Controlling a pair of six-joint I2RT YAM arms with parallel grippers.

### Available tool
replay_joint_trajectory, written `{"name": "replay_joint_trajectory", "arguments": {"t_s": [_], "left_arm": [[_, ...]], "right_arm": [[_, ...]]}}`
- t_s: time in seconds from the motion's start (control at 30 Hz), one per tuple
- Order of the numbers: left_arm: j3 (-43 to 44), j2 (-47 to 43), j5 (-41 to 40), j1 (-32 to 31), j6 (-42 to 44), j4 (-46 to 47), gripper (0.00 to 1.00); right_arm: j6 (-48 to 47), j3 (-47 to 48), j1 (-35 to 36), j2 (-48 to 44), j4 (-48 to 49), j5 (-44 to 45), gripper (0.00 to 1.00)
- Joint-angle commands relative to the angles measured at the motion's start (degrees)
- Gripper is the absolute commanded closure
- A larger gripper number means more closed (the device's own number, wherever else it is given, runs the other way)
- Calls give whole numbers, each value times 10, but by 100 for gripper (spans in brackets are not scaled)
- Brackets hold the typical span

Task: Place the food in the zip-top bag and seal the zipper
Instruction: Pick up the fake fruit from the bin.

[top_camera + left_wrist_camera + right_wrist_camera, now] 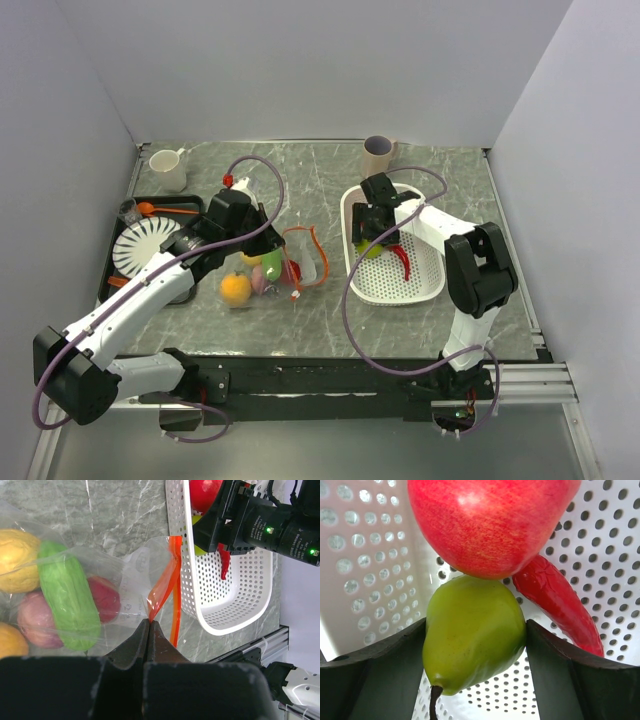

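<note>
1. While the left gripper point(149, 622) is raised well above the marble tabletop point(330, 180), its jaws are pressed together with no gap, pinching the edge of the zip-top bag point(125, 575) just where the orange-red zipper point(167, 585) ends.
2. Zip-top bag rests on the table with its mouth edge held up, left of centre, between the black tray point(150, 205) and the white perforated basket point(425, 285). From above, the zipper makes an open loop, so the mouth is unsealed and faces the basket.
3. Food already inside the clear film:
   - a yellow fruit point(15, 560)
   - a long green vegetable point(67, 595)
   - a red piece point(105, 597)
   - a pinkish-purple piece point(35, 620)
   - an orange fruit point(10, 640)
   All are bunched together at the end away from the zipper.
4. Right gripper point(475, 650) is down inside the basket. Its two dark fingers point(560, 670) sit against either side of a green pear point(472, 635), holding it at its widest part, stem toward the camera.
5. Touching the pear's top is a red apple point(490, 525). A red chili pepper point(555, 602) lies just beside both, on the basket floor.
6. I cannot tell whether the pear is lifted off the basket floor.
7. Elsewhere:
   - a white slotted plate point(140, 248) and an orange spoon point(160, 209) on the tray
   - a white mug point(168, 170) at the far left corner
   - a beige cup point(378, 155) behind the basket
</note>
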Motion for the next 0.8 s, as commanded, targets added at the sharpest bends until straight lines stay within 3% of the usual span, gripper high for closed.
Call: {"name": "replay_joint_trajectory", "arguments": {"t_s": [0.0, 0.1, 0.37, 0.77], "left_arm": [[-2, -9, 0, 0, 10, 12, 99], [-1, -11, -1, 0, 10, 10, 99], [1, -8, 5, 0, 12, 12, 99], [3, -3, 10, 0, 8, 21, 99]], "right_arm": [[-2, 11, 6, -12, -9, 7, 46], [0, 6, 6, -30, -10, 4, 53], [16, -19, 7, -139, -19, 2, 55], [63, -54, 93, -272, 31, -145, 55]]}}
